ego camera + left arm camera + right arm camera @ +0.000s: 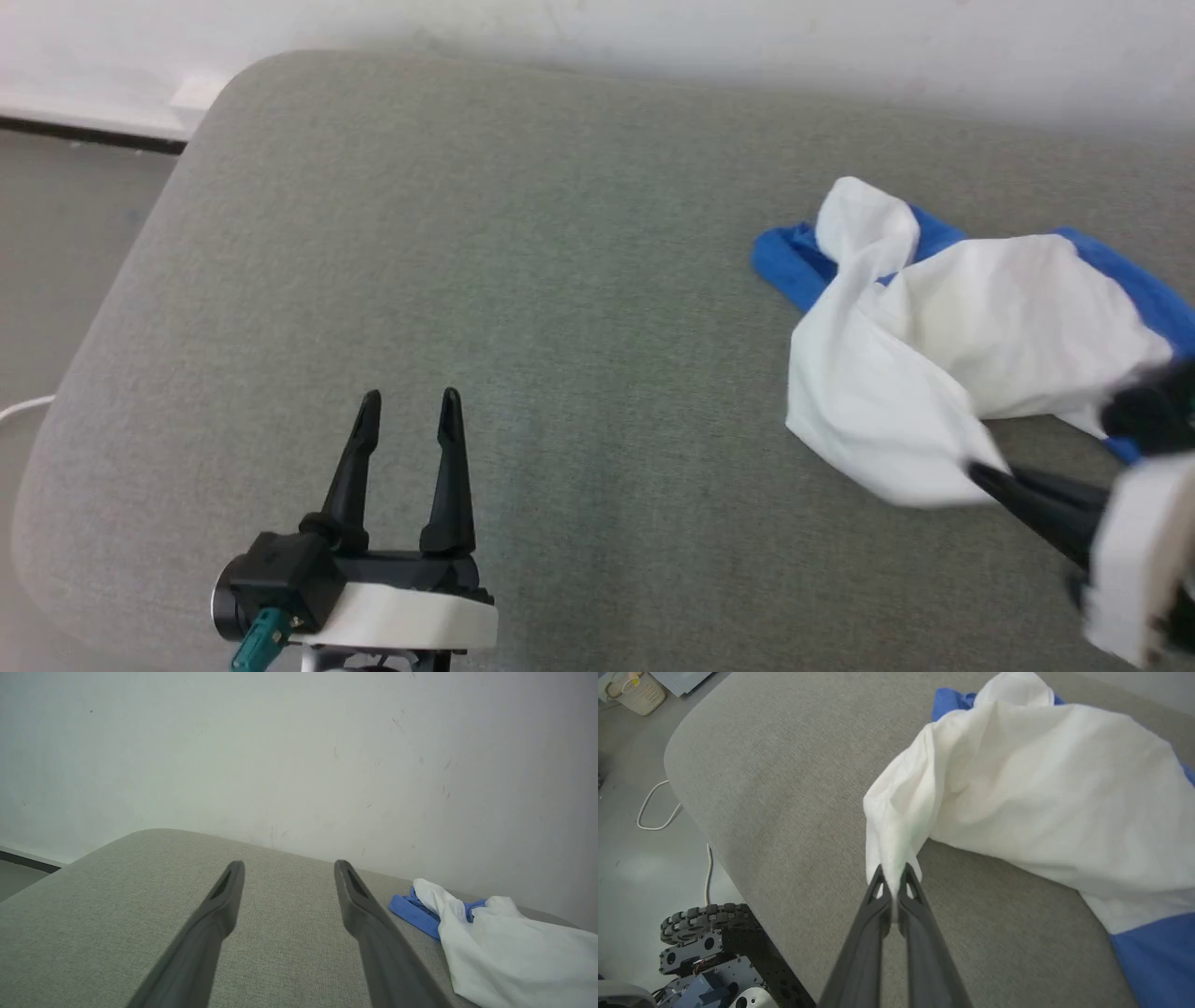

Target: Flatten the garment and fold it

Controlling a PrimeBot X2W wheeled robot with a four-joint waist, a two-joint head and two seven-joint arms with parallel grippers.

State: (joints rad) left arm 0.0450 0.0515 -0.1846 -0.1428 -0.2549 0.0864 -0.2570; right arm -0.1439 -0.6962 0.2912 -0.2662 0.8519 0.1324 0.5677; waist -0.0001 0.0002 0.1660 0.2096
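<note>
"Starting with the right end effector (893, 875): condition?" asks the inspector.

"Closed," the assistant reports. "Its two dark fingers (920, 938) are pinched together on a white fold at the near edge of the garment (1041, 779). The cloth rises from the fingertips in a gathered ridge. The rest spreads ahead of the tips and to their right."

"Location of the garment?"

"Crumpled on the grey fabric surface (784, 788), white body uppermost. Blue parts show beyond the tips at the far side and low to the right of the fingers. In the head view the same end effector (976, 469) meets the garment (980, 317) at its nearest white corner."

"Left end effector?"

"The left end effector (411, 401) is open, fingers spread, holding nothing. It stands over bare surface, well apart from the garment, which lies off to its right. Its wrist view shows the garment (514, 952) ahead and to the right of its tips (289, 865), with a pale wall (299, 756) beyond."

"Anything further?"

"A white cable (654, 816) lies on the floor (635, 872), left of the right end effector's fingers. A treaded wheel (705, 917) of the robot's base is nearby."
</note>
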